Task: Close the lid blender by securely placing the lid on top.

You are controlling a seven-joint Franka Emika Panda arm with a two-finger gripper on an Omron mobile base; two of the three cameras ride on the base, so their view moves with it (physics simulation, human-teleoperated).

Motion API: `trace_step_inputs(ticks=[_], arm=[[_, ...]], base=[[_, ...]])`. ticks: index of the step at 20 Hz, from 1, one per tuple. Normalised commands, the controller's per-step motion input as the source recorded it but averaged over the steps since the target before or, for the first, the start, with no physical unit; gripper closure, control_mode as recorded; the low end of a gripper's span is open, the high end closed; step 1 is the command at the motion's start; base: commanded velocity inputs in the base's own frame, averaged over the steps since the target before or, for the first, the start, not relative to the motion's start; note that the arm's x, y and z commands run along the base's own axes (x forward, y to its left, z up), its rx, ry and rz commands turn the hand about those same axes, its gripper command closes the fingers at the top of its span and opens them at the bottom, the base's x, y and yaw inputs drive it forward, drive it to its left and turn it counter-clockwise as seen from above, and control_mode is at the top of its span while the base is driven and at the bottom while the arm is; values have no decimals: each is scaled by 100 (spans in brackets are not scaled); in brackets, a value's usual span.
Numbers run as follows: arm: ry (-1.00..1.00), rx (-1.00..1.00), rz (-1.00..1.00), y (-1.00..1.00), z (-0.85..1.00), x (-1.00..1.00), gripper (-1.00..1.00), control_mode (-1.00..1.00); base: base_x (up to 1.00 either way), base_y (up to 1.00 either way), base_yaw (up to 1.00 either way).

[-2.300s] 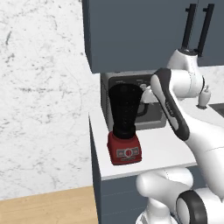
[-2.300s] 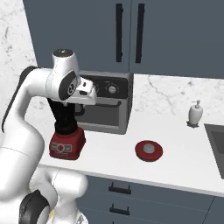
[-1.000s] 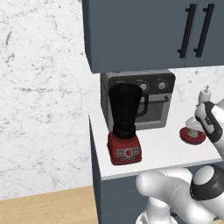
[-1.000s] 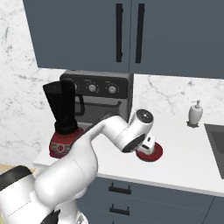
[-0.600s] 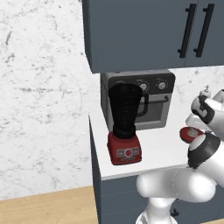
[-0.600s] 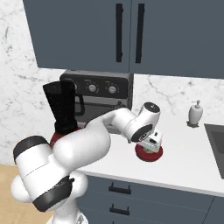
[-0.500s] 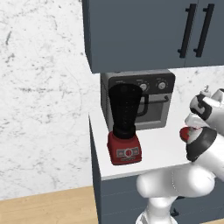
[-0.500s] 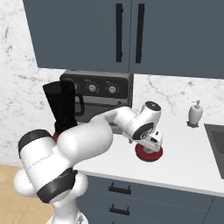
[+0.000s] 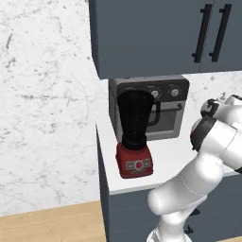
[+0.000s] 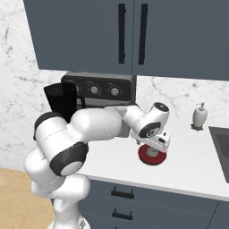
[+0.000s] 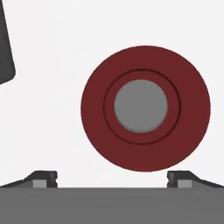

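Swung from the blender point(image 9: 136, 137) over to the lid point(image 11: 145, 108), gripper point(image 11: 112, 177) now hovers above it, jaws wide, holding nothing. Lid lies flat on white tabletop point(image 10: 192, 156), at blender's 3 o'clock, well apart. Step: reach. Next: descend, pinch the smooth grey knob point(image 11: 141, 106). Lid is a glossy red disc; jar dark, translucent.
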Motion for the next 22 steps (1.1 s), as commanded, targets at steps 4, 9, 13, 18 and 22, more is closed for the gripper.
trace_step_inputs(ticks=[4,9,13,18,22], arm=[[1,0,0,-15,-39,27,-100,-100],[2,-3,0,0,-32,23,-100,-100],[1,-2,0,0,-25,24,-100,-100],[0,-2,0,0,-35,9,-100,-100],[0,0,0,-12,-21,1,-100,-100]], base=[[0,0,0],[0,0,0],[0,0,0],[0,0,0],[0,0,0]])
